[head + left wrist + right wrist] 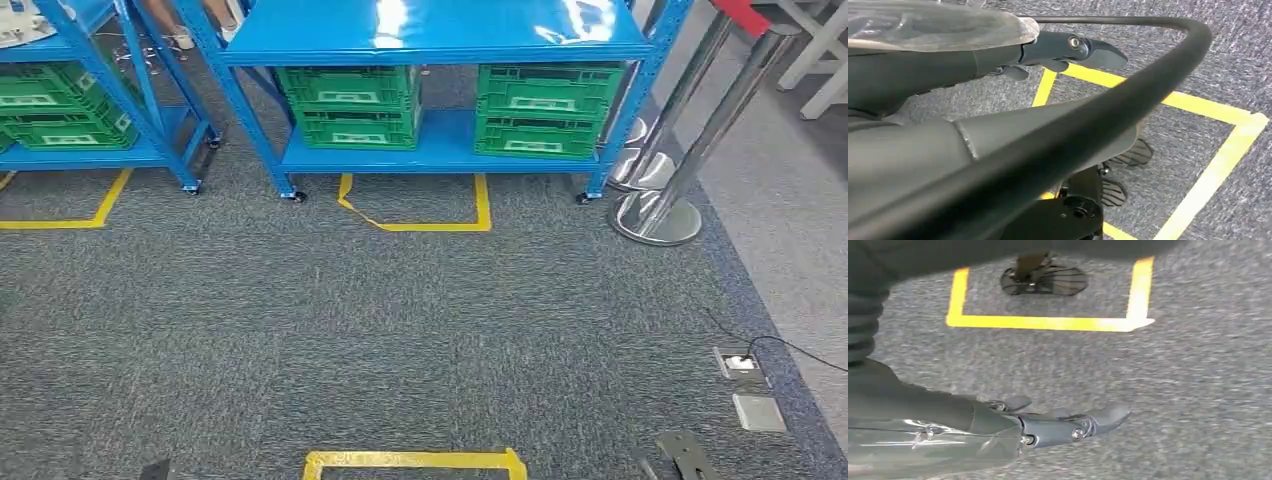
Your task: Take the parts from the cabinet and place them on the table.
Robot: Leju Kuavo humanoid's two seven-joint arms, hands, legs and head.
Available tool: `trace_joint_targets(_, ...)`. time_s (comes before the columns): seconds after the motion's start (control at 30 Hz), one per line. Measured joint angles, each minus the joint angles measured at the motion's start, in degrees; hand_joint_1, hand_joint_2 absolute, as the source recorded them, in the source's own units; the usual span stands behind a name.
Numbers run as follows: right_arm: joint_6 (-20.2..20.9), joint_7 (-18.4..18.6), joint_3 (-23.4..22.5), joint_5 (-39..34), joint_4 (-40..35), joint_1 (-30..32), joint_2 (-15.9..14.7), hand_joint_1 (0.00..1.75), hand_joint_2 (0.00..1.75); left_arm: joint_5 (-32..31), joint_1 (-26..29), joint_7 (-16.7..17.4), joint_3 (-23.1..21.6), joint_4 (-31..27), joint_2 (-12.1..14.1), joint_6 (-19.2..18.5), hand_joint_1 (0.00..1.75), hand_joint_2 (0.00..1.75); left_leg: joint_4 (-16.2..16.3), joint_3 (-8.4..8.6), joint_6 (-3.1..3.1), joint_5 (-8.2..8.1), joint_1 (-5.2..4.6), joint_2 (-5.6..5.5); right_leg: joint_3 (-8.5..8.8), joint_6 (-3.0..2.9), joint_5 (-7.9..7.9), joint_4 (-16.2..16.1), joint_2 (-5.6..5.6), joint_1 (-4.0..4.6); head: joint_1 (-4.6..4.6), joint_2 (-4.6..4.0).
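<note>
Two stacks of green crates [348,105] side by side on blue cabinet [430,35] shelf; left hand [1068,50] and right hand [1058,427] fingers extended, empty.

The cabinet [440,45] is a blue metal shelf rack on small castors, standing on grey carpet behind a yellow tape outline. Its glossy top shelf shows glare. On its lower shelf sit two stacks of green slatted crates [350,105], one left, one right [548,110], well apart.

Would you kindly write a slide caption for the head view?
Blue shelving unit holding green crates faces the robot across grey carpet marked with yellow tape.
</note>
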Motion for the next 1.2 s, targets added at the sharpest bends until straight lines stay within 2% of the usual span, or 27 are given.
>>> trace_joint_targets(0.1, 0.04, 0.11, 0.00, -0.37, 1.40, 0.00, 0.00, 0.00, 1.75, 0.00, 0.00, 0.00, 0.02, 0.00, 0.02, 0.00, 0.00, 0.00, 0.00, 0.02, 0.00, 0.00, 0.00, 0.00, 0.02, 0.00, 0.00, 0.00, 0.01, 0.00, 0.02, 0.00)
trace_joint_targets(0.2, 0.46, -0.13, -0.02, -1.22, 2.23, 0.04, 0.07, 0.00, 1.75, -0.09, 0.01, 0.00, 0.00, 0.00, 0.07, 0.02, 0.00, 0.00, 0.52, -0.07, 0.53, -0.31, -0.17, 0.00, 0.12, 0.24, 0.06, -0.06, 0.01, -0.22, -0.37, 0.00)
trace_joint_targets(0.3, 0.67, -0.77, -0.02, -1.55, 2.89, 0.02, 0.20, 0.00, 1.75, -0.63, -0.05, 0.00, 0.00, 0.00, 0.22, 0.02, 0.00, 0.00, 0.34, -0.12, 1.14, -0.50, -0.40, 0.02, 0.28, 0.67, 0.18, -0.63, 0.00, -0.40, -0.57, 0.00)
trace_joint_targets(0.37, 0.72, -0.94, -0.04, -1.84, 3.17, 0.14, 0.37, 0.00, 1.75, -0.81, -0.07, 0.00, 0.00, 0.00, 0.33, 0.02, 0.00, 0.00, -1.51, 0.70, 2.18, -0.68, -0.30, 0.17, 0.62, 1.46, 1.92, 0.49, 0.00, -0.17, -0.81, 0.00)
trace_joint_targets(0.4, 0.72, -0.92, -0.04, -1.99, 3.39, 0.12, 0.37, 0.00, 1.75, -0.90, -0.09, 0.00, 0.00, 0.00, 0.28, 0.02, 0.00, 0.00, -2.49, 1.88, 2.15, 0.01, 0.39, 0.23, -0.03, 1.42, 0.88, 0.75, 0.04, -0.32, -0.68, 0.00)
trace_joint_targets(0.43, 0.72, -0.92, -0.04, -2.12, 3.48, 0.07, 0.37, 0.00, 1.75, -0.92, -0.05, 0.00, 0.00, 0.00, 0.28, 0.02, 0.00, 0.00, -2.73, 2.56, 2.21, 0.01, 0.43, 0.21, -0.22, 1.52, -0.73, 2.56, 0.29, -0.32, -0.17, 0.00)
trace_joint_targets(0.47, 0.72, -0.92, -0.04, -2.14, 3.68, 0.04, 0.39, 0.00, 1.75, -0.96, -0.10, 0.00, 0.00, 0.00, 0.31, 0.02, 0.00, 0.00, -2.72, 2.72, 2.22, -0.02, 0.44, 0.20, -1.82, 1.84, -2.80, 6.22, 0.39, -0.35, 0.22, 0.00)
trace_joint_targets(0.5, 0.70, -0.96, -0.04, -2.30, 3.94, 0.03, 0.39, 0.00, 1.75, -1.01, -0.11, 0.00, 0.00, 0.00, 0.31, 0.00, 0.00, 0.00, -2.72, 2.81, 2.16, -0.12, 0.41, 0.22, -4.12, 1.86, -4.92, 10.73, 0.42, -0.48, 0.79, 0.00)
trace_joint_targets(0.53, 0.72, -0.96, -0.04, -2.29, 4.07, 0.08, 0.39, 0.00, 1.75, -1.03, -0.11, 0.00, 0.00, 0.00, 0.28, 0.00, 0.00, 0.00, -2.71, 2.91, 2.14, -0.26, 0.41, 0.21, -6.47, 1.97, -6.71, 15.11, 0.44, -0.61, 0.83, 0.00)
trace_joint_targets(0.57, 0.72, -0.98, -0.04, -2.30, 4.24, 0.21, 0.39, 0.00, 1.75, -1.03, -0.07, 0.00, 0.00, 0.00, 0.31, -0.02, 0.00, 0.00, -2.68, 3.12, 1.93, -0.44, 0.47, 0.14, -8.23, 2.38, -7.43, 17.97, 0.45, -0.85, 1.03, 0.00)
trace_joint_targets(0.6, 0.74, -0.96, -0.04, -2.32, 4.37, 0.32, 0.39, 0.00, 1.75, -1.03, 0.06, 0.00, 0.00, 0.00, 0.31, -0.02, 0.00, 0.00, -2.67, 3.54, 1.59, -0.72, 0.61, 0.07, -8.46, 2.85, -6.30, 17.53, 0.42, -1.23, 1.29, 0.00)
trace_joint_targets(0.63, 0.74, -0.98, -0.04, -2.40, 4.53, 0.53, 0.39, 0.00, 1.75, -1.03, 0.16, 0.00, 0.00, 0.00, 0.28, -0.02, 0.00, 0.00, -2.62, 4.02, 1.24, -1.08, 0.83, -0.05, -7.44, 3.02, -4.14, 14.68, 0.41, -1.57, 1.40, 0.00)
trace_joint_targets(0.7, 0.72, -1.05, -0.04, -2.45, 4.77, 0.65, 0.39, 0.00, 1.75, -1.03, 0.32, 0.00, 0.00, 0.00, 0.28, -0.02, 0.00, 0.00, -2.33, 5.40, 0.15, -2.23, 1.43, -0.13, -2.88, 4.23, 2.79, 3.66, 0.26, -2.54, 1.97, 0.00)
trace_joint_targets(0.73, 0.72, -1.07, -0.04, -2.45, 4.86, 0.70, 0.59, 0.00, 1.75, -1.03, 0.36, 0.00, 0.00, 0.02, 0.37, -0.02, 0.00, 0.00, -2.27, 5.66, -0.47, -2.71, 1.42, -0.09, -2.25, 4.79, 1.96, 2.30, 0.32, -2.58, 2.34, 0.00)
trace_joint_targets(0.77, 0.72, -1.11, -0.07, -2.45, 5.09, 0.64, 0.88, 0.00, 1.75, -1.03, 0.15, 0.00, -0.02, 0.09, 0.59, -0.02, 0.00, 0.00, -1.38, 5.41, -0.99, -3.10, 1.39, 0.02, -2.60, 4.03, -0.67, 0.73, -0.16, -2.01, 2.97, 0.00)
trace_joint_targets(0.8, 0.72, -1.25, -0.09, -2.45, 5.12, 0.48, 0.96, 0.00, 1.75, -1.07, -0.09, -0.02, -0.02, 0.09, 0.66, -0.04, 0.00, 0.00, -1.18, 5.08, -1.38, -3.47, 1.05, 0.04, -2.09, 2.18, 0.08, 1.68, 0.12, -1.94, 2.89, 0.00)
trace_joint_targets(0.83, 0.72, -1.29, -0.07, -2.47, 5.23, 0.65, 1.07, 0.00, 1.75, -1.05, -0.03, -0.02, -0.02, 0.09, 0.63, -0.04, 0.00, 0.00, -0.88, 5.34, -1.65, -3.79, 1.27, 0.06, -2.24, 1.39, -0.06, 1.80, 0.16, -1.71, 2.01, 0.00)
trace_joint_targets(0.87, 0.72, -1.33, -0.07, -2.49, 5.31, 0.72, 1.11, 0.00, 1.75, -1.07, -0.13, -0.02, -0.02, 0.09, 0.61, -0.04, 0.00, 0.00, -0.96, 5.71, -2.02, -4.15, 1.45, 0.08, -2.02, 1.03, -0.14, 1.93, 0.33, -1.64, 1.75, 0.00)
trace_joint_targets(0.9, 0.70, -1.36, -0.09, -2.51, 5.36, 0.80, 1.11, 0.00, 1.75, -1.07, -0.36, -0.02, -0.04, 0.05, 0.39, -0.04, 0.00, 0.00, 0.28, 5.11, -2.26, -3.68, 1.74, -0.07, -1.09, 0.72, -0.18, 1.87, 0.70, -1.58, 1.38, 0.00)
trace_joint_targets(0.93, 0.54, -1.44, -0.09, -2.62, 5.38, 0.75, 1.11, 0.00, 1.75, -1.07, -0.40, -0.04, -0.02, 0.07, 0.35, -0.04, 0.00, 0.00, 4.29, 2.83, -2.16, -3.18, 1.74, -0.67, -0.57, 0.40, -0.36, 1.62, 0.74, -1.50, 0.61, 0.00)
trace_joint_targets(0.97, 0.55, -1.53, -0.11, -2.64, 5.40, 0.66, 1.11, 0.00, 1.75, -1.07, -0.38, -0.07, -0.04, 0.04, 0.33, -0.04, 0.00, 0.00, 9.40, -0.47, -1.98, -3.48, 1.67, -0.87, -0.05, 0.08, -0.61, 1.19, 0.90, -1.26, 0.24, 0.00)
trace_joint_targets(1.03, 0.57, -1.57, -0.11, -2.64, 5.40, 0.47, 1.11, 0.00, 1.75, -1.07, -0.35, -0.09, -0.04, 0.07, 0.26, -0.02, 0.00, 0.00, 19.32, -8.02, -1.52, -6.95, 1.17, -1.14, 1.28, -0.66, -1.38, 0.62, 1.10, -0.90, -0.48, 0.00)
trace_joint_targets(1.07, 0.57, -1.57, -0.11, -2.64, 5.44, 0.46, 1.11, 0.00, 1.75, -1.05, -0.19, -0.09, -0.04, 0.07, 0.26, 0.00, 0.00, 0.00, 21.64, -10.76, -1.21, -8.94, 0.84, -1.27, 2.03, -0.90, -1.89, 0.46, 1.34, -0.64, -0.74, 0.00)
trace_joint_targets(1.1, 0.55, -1.57, -0.09, -2.67, 5.47, 0.48, 1.11, 0.00, 1.75, -1.05, -0.10, -0.09, -0.04, 0.07, 0.26, 0.00, 0.00, 0.00, 21.55, -12.19, -0.82, -9.48, 0.40, -1.37, 2.79, -1.04, -2.43, 0.36, 1.57, -0.46, -0.81, 0.00)
trace_joint_targets(1.13, 0.54, -1.57, -0.09, -2.67, 5.49, 0.48, 1.11, 0.00, 1.75, -1.05, 0.04, -0.09, -0.04, 0.07, 0.28, 0.00, 0.00, 0.00, 19.39, -12.50, -0.31, -8.61, -0.13, -1.46, 3.61, -1.13, -3.01, 0.35, 1.88, -0.34, -0.83, 0.00)
trace_joint_targets(1.17, 0.57, -1.60, -0.09, -2.71, 5.49, 0.47, 1.14, 0.00, 1.75, -1.03, 0.13, -0.09, -0.04, 0.07, 0.35, 0.02, 0.00, 0.00, 15.28, -11.81, 0.37, -6.24, -0.76, -1.56, 4.39, -1.22, -3.69, 0.30, 2.16, -0.27, -0.94, 0.00)
trace_joint_targets(1.2, 0.57, -1.68, -0.09, -2.73, 5.49, 0.47, 1.22, 0.00, 1.75, -1.03, 0.13, -0.09, -0.04, 0.07, 0.48, 0.04, 0.00, 0.00, 10.07, -10.51, 1.28, -2.26, -1.53, -1.62, 5.19, -1.28, -4.31, 0.17, 2.31, -0.24, -1.16, 0.00)
